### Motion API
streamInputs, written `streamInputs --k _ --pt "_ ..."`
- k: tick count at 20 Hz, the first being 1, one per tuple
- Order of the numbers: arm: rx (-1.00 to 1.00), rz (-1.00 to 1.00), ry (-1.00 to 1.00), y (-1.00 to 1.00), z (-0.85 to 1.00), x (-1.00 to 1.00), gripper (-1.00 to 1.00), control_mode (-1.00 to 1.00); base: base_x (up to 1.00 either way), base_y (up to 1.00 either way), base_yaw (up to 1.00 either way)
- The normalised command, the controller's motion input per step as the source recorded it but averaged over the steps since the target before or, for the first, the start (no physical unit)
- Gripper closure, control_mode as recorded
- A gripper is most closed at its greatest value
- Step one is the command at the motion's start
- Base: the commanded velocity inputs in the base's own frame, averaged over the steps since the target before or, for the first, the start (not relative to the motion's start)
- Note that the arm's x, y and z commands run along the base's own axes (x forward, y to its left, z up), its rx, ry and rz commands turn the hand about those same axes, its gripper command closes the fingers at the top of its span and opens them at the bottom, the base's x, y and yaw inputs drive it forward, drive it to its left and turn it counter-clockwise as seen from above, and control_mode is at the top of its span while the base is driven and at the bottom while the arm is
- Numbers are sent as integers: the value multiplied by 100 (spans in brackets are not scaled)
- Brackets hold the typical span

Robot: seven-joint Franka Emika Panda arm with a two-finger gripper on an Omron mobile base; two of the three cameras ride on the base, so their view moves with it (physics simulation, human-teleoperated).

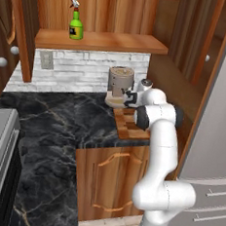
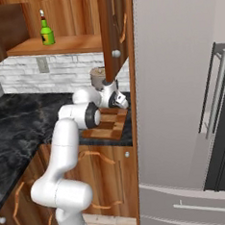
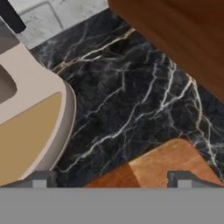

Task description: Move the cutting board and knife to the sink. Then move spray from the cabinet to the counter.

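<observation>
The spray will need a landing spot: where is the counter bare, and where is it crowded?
Bare: the wide stretch of counter between the stove and the coffee machine, below the tiled wall. Crowded: the right end, where the coffee machine and cutting board sit under the open gripper.

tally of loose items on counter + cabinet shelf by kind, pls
Cutting board: 1, on the counter
Coffee machine: 1, on the counter behind the board
Spray: 1, on the cabinet shelf
Total: 3
Knife: cannot make one out; the arm covers part of the board.
</observation>
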Motion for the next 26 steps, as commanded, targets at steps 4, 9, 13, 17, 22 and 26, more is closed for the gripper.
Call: streamInputs --k 4,9,13,17,22,26 --pt "0 0 3 -17 -23 1 -100 -100 0 0 0" --pt "0 0 0 -22 -22 6 -100 -100 0 0 0" --pt "-1 0 0 -13 -18 22 -100 -100 0 0 0" --pt "-2 0 0 -6 -16 28 -100 -100 0 0 0" --pt "0 0 0 -4 -16 3 -100 -100 0 0 0" --pt "0 0 0 0 -28 -25 -100 -100 0 0 0"
